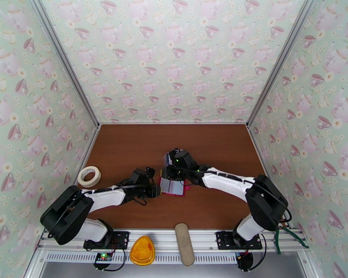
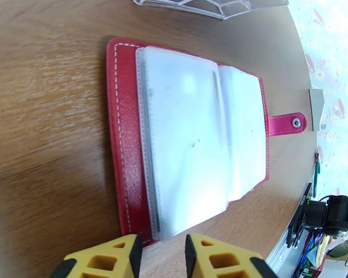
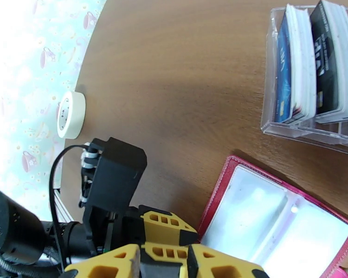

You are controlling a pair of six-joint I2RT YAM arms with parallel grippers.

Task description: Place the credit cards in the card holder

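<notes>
Both tools stood slightly apart: left tool [image 2: 162, 245] at the edge of the open card holder [image 2: 192, 140] on the tabletop [image 2: 48, 112], right tool [image 3: 164, 258] beside it; credit cards [image 3: 308, 66] stood in a clear tray [image 3: 308, 133] nearby.

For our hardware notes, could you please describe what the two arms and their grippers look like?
The left arm and right arm match: smooth white link covers between bulky black joint housings, with thin black cables running along them. The left gripper and right gripper both have yellow fingers with square cut-outs and black inner pads.
</notes>
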